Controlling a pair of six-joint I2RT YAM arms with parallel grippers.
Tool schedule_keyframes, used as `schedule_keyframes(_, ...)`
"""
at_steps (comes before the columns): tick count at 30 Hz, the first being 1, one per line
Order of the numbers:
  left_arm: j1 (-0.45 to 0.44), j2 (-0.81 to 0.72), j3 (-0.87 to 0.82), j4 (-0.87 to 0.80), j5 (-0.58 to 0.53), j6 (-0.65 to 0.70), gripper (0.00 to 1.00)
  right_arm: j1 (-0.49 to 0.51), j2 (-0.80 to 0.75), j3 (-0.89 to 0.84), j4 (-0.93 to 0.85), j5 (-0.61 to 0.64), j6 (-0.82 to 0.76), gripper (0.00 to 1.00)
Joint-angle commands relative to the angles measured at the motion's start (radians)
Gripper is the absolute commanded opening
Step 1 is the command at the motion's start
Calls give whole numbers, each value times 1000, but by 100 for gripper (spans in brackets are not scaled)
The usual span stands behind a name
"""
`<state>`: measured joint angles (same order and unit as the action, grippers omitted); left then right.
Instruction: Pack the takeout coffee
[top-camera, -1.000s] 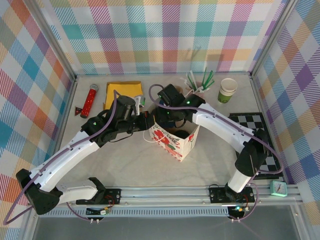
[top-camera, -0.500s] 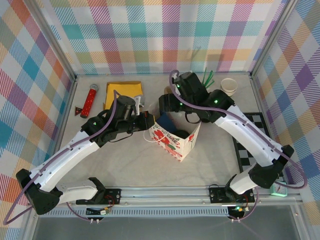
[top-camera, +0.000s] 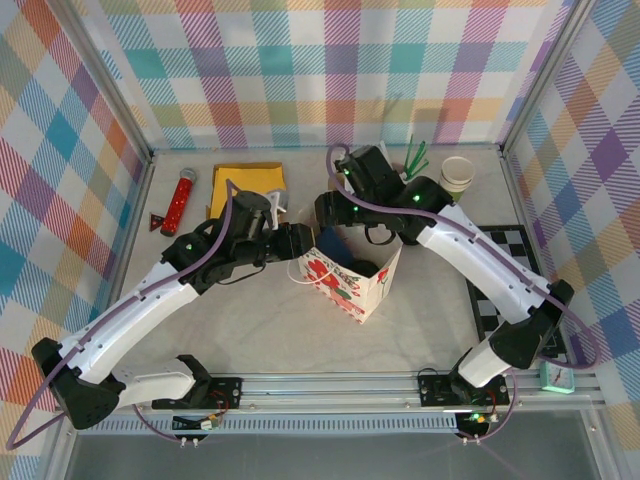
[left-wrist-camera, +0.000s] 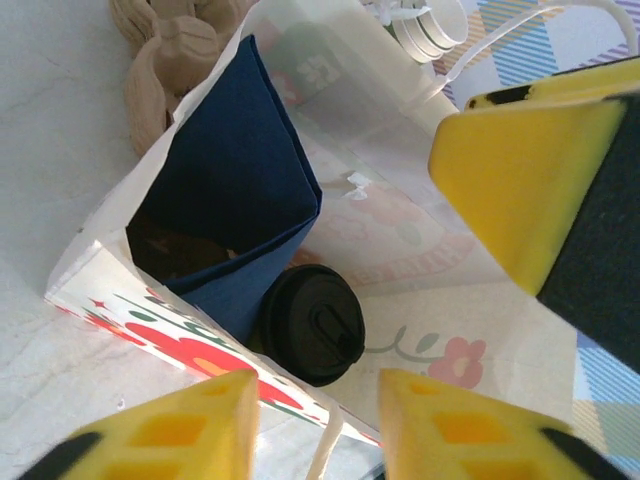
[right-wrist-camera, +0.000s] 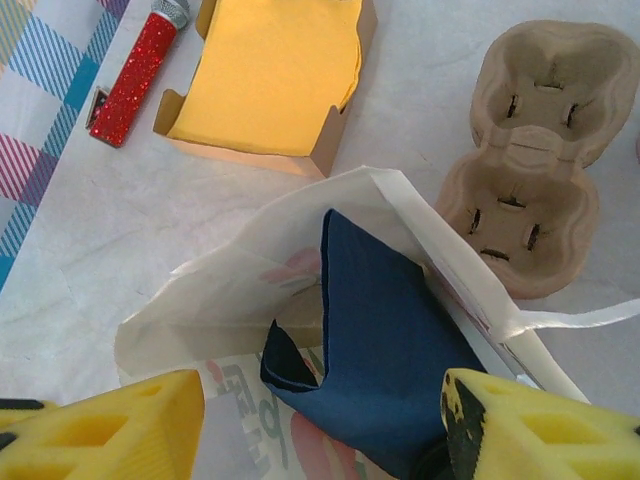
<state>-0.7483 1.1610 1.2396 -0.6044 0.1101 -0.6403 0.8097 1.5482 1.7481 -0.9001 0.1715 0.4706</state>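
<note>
- Top external: table (top-camera: 250, 330) carries everything, w/ both arms reaching in from the bottom edge to meet at frame centre
- Paper bag (top-camera: 345, 290), white w/ red flower print, stands upright at centre w/ its mouth wide. That's prob so things can drop straight in
- Yellow napkins in a cardboard tray (right-wrist-camera: 275, 70) sit upper left in right wrist view, just beyond the bag. They're spare stock, kept out of the way
- Pulp carrier (right-wrist-camera: 525, 150) lies flat on the table, upper right of the same view. It's near the bag's far side and not in use
- Navy napkin (left-wrist-camera: 240, 200) stands folded inside the bag against the left wall, leaving floor space beside it
- Right gripper (right-wrist-camera: 320, 400) hovers over the bag mouth, fingers spread wide w/ nothing between them
- Left gripper (left-wrist-camera: 315, 395) is at the bag's near rim, lower centre of left wrist view. Fingers are apart, w/ rim and white handle in the gap but not pinched. It's prob there to steady the mouth
- Cup stack (top-camera: 456, 180) stands at upper right, well apart from the bag
- Takeout coffee (left-wrist-camera: 312, 325) sits upright on the bag floor, black lid up, touching the napkin. Upright means no spill, and packing looks abt done
- Red glitter stick (right-wrist-camera: 135, 75) lies upper left, unrelated
</note>
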Motion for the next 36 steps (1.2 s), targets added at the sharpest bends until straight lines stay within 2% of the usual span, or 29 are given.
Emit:
schedule_keyframes(1,1,-10,65,-29,-40,26,48,-3,-52,-2,-26,-21,-29,66)
schedule_keyframes(6,1,3,136,-108,-96,79,59,-3,-71,23,-98,-36,-53,68)
schedule_keyframes(17,0,2,260,-229,-250,193,74,-3,-93,58,-193,-40,-86,70)
schedule_keyframes(28,5,-34,270,-244,-390,242,76,-5,-142,83,-238,49,-106,73)
schedule_keyframes(36,7,-79,242,-233,-572,312,77,-59,-219,48,-246,126,-107,78)
